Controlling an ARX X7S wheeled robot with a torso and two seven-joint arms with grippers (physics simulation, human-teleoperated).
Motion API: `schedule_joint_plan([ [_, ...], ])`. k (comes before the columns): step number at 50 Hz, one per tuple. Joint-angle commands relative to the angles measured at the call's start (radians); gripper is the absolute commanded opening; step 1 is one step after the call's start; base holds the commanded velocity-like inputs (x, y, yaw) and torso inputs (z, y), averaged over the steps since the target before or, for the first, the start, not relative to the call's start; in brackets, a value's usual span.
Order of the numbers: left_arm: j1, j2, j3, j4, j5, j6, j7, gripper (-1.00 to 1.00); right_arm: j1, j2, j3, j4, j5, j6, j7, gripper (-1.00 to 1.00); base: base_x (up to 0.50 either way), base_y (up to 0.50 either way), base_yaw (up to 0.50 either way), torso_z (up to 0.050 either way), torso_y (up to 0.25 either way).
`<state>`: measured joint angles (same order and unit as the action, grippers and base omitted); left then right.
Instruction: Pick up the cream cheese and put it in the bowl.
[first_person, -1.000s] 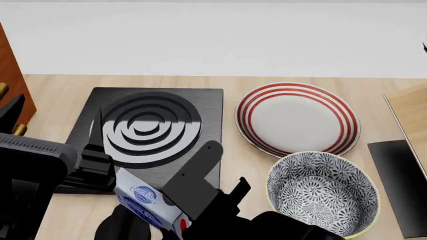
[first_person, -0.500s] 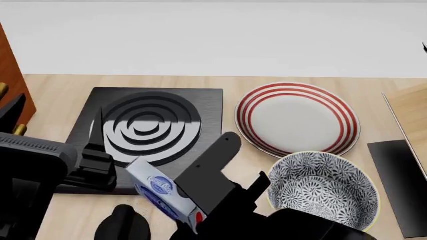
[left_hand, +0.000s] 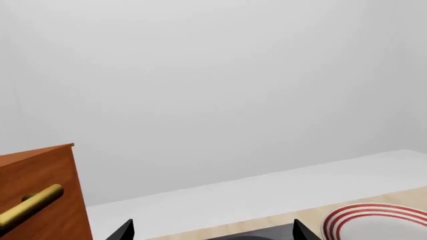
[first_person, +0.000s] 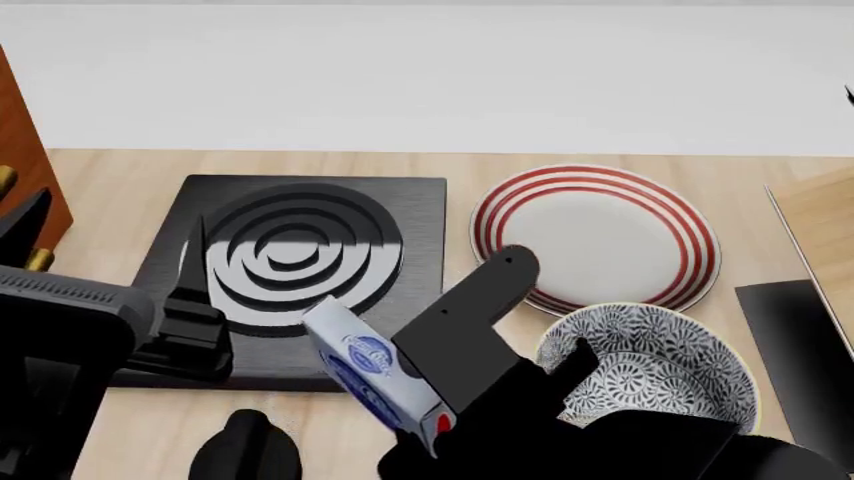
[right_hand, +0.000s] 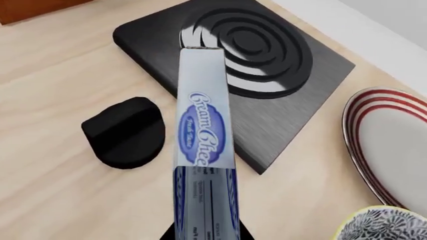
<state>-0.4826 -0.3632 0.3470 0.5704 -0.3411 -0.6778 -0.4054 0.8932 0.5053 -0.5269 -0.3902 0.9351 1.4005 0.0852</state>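
We're over the counter, stove to our left, plate ahead, and the bowl sits just to the right of our load. Our right gripper is clamped on the cream cheese, held clear of the counter, long axis tilted up and away. Right arm is nearer; the left gripper's state we cannot tell

Bowl before plate (stove left).
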Motion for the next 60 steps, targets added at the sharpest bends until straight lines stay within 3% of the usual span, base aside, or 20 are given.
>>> schedule_joint_plan([
  [1,0.001,-0.003,0.001,0.0,-0.002,0.002,-0.002,1.0,0.016,0.016,0.095,-0.042,0.074,0.094,0.071,-1.0,0.0,0.0,0.0,0.0,0.0],
  [18,-0.009,-0.006,0.006,0.01,-0.008,-0.007,-0.005,1.0,0.085,0.088,0.167,-0.011,0.376,0.152,0.329,-1.0,0.0,0.0,0.0,0.0,0.0],
  [45,-0.017,-0.005,0.024,-0.017,-0.002,0.011,-0.004,1.0,0.115,0.219,0.195,0.035,0.647,0.107,0.572,-1.0,0.0,0.0,0.0,0.0,0.0],
  [47,-0.017,-0.004,0.024,-0.02,-0.002,0.013,-0.004,1.0,0.115,0.227,0.197,0.078,0.747,0.093,0.664,-1.0,0.0,0.0,0.0,0.0,0.005],
  [60,-0.018,-0.006,0.024,-0.027,-0.006,0.019,-0.003,1.0,0.13,0.293,0.189,0.075,0.815,0.067,0.695,-1.0,0.0,0.0,0.0,0.0,0.0],
])
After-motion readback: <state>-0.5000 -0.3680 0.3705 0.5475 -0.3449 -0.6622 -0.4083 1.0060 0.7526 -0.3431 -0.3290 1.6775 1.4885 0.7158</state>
